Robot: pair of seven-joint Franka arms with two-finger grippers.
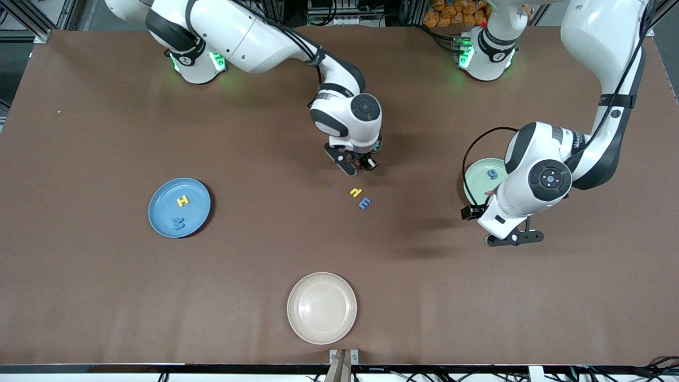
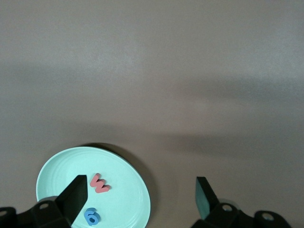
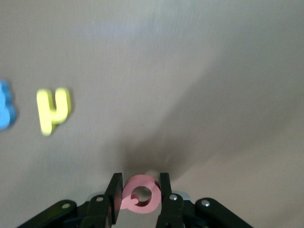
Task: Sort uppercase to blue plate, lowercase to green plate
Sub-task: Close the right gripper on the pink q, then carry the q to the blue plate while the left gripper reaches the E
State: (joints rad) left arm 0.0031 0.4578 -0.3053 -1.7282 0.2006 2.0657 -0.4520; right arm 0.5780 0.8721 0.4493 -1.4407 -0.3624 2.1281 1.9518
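Observation:
My right gripper point(image 1: 362, 165) is shut on the red Q point(image 3: 142, 181), over bare table close to the small yellow letter point(image 1: 356, 192) and the blue m point(image 1: 364, 202); both also show in the right wrist view, yellow point(image 3: 53, 110) and blue point(image 3: 5, 111). The blue plate point(image 1: 159, 199) holds the yellow H point(image 1: 183, 201) and the blue M point(image 1: 176, 224). The green plate point(image 1: 477, 175) holds the blue g point(image 2: 91, 216) and the red w point(image 2: 99, 183). My left gripper point(image 2: 141, 191) is open and empty, over that plate's edge. The teal-green letter is out of view.
A cream plate point(image 1: 322, 307) lies empty near the table's front edge, nearer to the front camera than the loose letters. The left arm's forearm covers part of the green plate in the front view.

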